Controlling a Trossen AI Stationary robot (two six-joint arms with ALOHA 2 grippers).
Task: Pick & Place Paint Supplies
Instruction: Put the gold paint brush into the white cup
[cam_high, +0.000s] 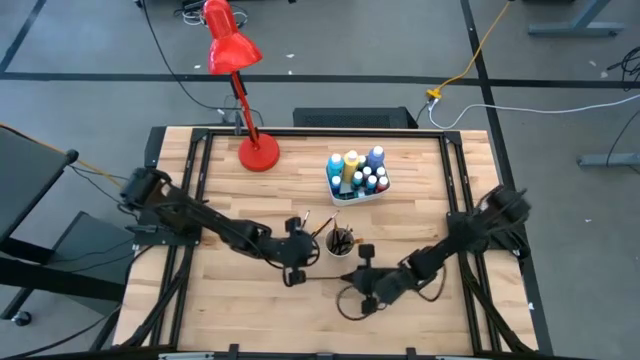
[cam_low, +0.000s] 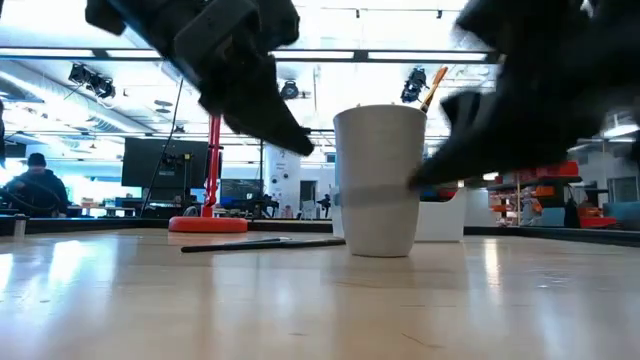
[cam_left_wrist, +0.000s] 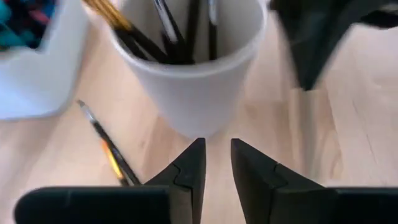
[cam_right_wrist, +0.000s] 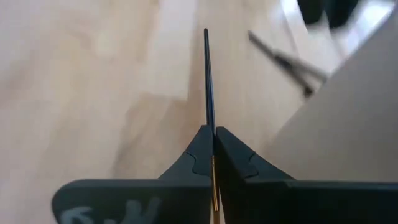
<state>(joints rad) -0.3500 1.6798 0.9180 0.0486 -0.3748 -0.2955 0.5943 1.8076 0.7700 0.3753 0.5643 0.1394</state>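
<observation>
A white cup (cam_high: 340, 242) with several dark-handled brushes in it stands mid-table. A white tray (cam_high: 357, 178) of paint bottles sits behind it. One brush (cam_left_wrist: 106, 146) lies flat on the wood left of the cup. My left gripper (cam_left_wrist: 216, 155) hovers just left of the cup (cam_left_wrist: 189, 68), open by a narrow gap with nothing in it. My right gripper (cam_right_wrist: 213, 134), close to the cup's right side (cam_right_wrist: 348, 124), is shut on a thin black brush (cam_right_wrist: 208, 81). In the low view both grippers hang above the table, either side of the cup (cam_low: 378, 180). My right gripper pinches the thin black brush between its two fingers, with the gold ferrule part (cam_right_wrist: 214, 186) back between them. The black handle (cam_right_wrist: 208, 74) sticks straight out past the fingertips, along the fingers. It points left and slightly down over the wood, beside the cup.
A red desk lamp (cam_high: 258, 152) stands at the far left of the table. A second loose brush (cam_right_wrist: 286, 62) lies by the cup's foot. Bare wood stretches toward the near edge (cam_low: 320, 300). A person sits in the room behind, far left (cam_low: 35, 185).
</observation>
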